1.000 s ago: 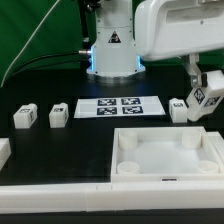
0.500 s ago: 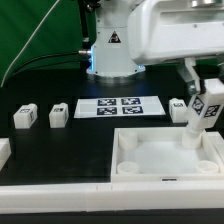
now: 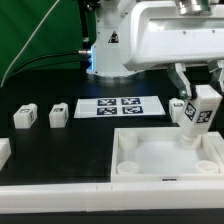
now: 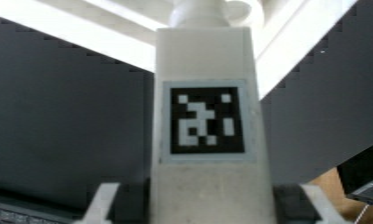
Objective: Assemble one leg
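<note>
Claw [image 3: 200, 93] pointing down, clamped on upright leg [image 3: 198, 118] — at panel [image 3: 150, 134] corner

We are finding bare tabletop [image 3: 62, 150] open toward the exterior view's left edge; at the right edge, the panel [image 3: 160, 172] and a loose block [image 3: 178, 110] are crowding the leg [image 3: 203, 118] in the end effector [image 3: 200, 93].
</note>
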{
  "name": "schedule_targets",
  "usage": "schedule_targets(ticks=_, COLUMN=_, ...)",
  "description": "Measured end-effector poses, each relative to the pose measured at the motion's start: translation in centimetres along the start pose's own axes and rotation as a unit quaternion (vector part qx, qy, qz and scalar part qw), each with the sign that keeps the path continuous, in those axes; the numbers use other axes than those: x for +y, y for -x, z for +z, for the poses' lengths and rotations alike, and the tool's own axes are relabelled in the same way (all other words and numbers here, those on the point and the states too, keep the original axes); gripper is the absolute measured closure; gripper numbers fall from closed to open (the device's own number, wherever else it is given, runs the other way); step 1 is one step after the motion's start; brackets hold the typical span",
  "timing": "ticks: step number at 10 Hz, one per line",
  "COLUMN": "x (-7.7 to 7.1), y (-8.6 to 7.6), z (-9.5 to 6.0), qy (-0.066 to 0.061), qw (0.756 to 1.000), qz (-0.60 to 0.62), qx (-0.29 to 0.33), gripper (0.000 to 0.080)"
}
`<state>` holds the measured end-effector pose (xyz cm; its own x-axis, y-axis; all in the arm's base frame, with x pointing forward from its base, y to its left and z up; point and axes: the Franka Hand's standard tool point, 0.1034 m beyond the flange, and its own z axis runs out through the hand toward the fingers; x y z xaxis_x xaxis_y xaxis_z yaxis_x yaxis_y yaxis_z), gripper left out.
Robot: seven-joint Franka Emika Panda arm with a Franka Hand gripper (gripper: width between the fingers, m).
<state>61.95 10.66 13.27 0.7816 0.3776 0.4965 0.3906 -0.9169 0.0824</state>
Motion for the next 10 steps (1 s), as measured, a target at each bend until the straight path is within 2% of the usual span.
schedule_targets(ticks=1, x=0.0, y=-0.6, z=0.2, qy=0.001, qw=1.000, qz=-0.004, qx=0.007, gripper=0.0506)
schedule_targets(ticks=2, x=0.3, y=-0.6, z=0.6, qy=0.004, qw=1.000, qz=-0.004, qx=0.013, gripper=0.0506)
schedule_targets(ticks=3, x=0.4, y=-0.5, z=0.8, qy=0.001, qw=1.000, qz=-0.003, qx=0.005, gripper=0.0506)
schedule_targets(ticks=4, x=0.7, y=-0.5, z=0.7, qy=0.008, qw=1.000, qz=-0.004, qx=0.019, gripper=0.0506)
schedule_targets(ticks=6, x=0.6, y=-0.4, z=0.8, qy=0.007, qw=1.000, qz=-0.004, qx=0.017, gripper=0.0506)
schedule_targets(ticks=8, x=1.0, y=-0.4, z=0.9, qy=0.015, qw=0.999, qz=-0.005, qx=0.033, gripper=0.0506)
schedule_targets(ticks=10, x=0.8, y=0.0, z=1.1, qy=0.013, qw=1.000, qz=-0.001, qx=0.029, gripper=0.0506)
